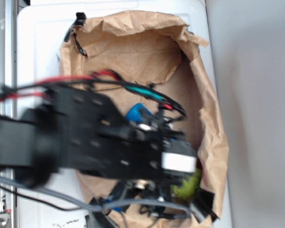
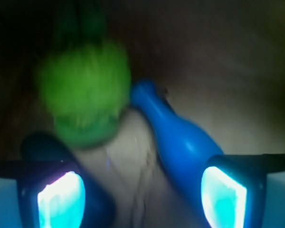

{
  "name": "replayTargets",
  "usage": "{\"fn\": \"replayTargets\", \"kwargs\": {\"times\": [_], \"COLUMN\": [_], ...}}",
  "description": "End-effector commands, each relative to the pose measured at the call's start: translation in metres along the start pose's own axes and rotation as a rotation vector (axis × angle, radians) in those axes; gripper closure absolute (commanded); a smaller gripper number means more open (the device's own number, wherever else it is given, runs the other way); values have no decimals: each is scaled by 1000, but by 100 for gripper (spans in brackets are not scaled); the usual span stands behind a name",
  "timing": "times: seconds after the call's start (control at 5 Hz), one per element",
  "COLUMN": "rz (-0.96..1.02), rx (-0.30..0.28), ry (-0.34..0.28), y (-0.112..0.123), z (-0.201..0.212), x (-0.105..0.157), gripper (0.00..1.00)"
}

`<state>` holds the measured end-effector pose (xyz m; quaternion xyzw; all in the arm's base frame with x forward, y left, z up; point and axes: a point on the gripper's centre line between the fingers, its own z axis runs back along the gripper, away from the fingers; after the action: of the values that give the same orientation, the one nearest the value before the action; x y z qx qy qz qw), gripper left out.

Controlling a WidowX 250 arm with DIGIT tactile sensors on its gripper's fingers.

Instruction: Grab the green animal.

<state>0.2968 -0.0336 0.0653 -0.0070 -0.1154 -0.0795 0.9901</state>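
Cyan-lit pads (image 2: pixel 61 199) frame the wrist view: the hand (image 2: pixel 142 197) is spread apart, gripping nothing. Just beyond, a blue bottle (image 2: pixel 180 137) slants between the fingers. Farther, upper left, the green animal (image 2: pixel 85 95) sits touching the bottle's neck, inside the brown paper bag (image 1: pixel 213 137). Grasp not yet made; approach and closing remain.

You have one green animal (image 2: pixel 85 90) in view, a single fuzzy lime plush. You have one blue bottle (image 2: pixel 180 137) lying just beside it. One brown paper bag (image 1: pixel 213 137) holds them, and it sits on one white surface (image 1: pixel 38 47). You see one gripper (image 2: pixel 142 197), with two fingers (image 2: pixel 61 199) showing in the wrist view. Near the left finger you can count one dark rounded shape (image 2: pixel 42 145), too blurred to identify.
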Motion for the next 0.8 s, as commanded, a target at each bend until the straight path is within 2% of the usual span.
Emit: {"fn": "replayTargets", "kwargs": {"times": [0.0, 0.2, 0.4, 0.6], "rz": [19, 29, 23, 46], "rx": [-261, -363, -329, -288], "ry": [-112, -120, -171, -172], "y": [-4, 3, 0, -2], "z": [14, 11, -8, -27], "x": [44, 43, 35, 33], "gripper": [0, 0, 0, 100]}}
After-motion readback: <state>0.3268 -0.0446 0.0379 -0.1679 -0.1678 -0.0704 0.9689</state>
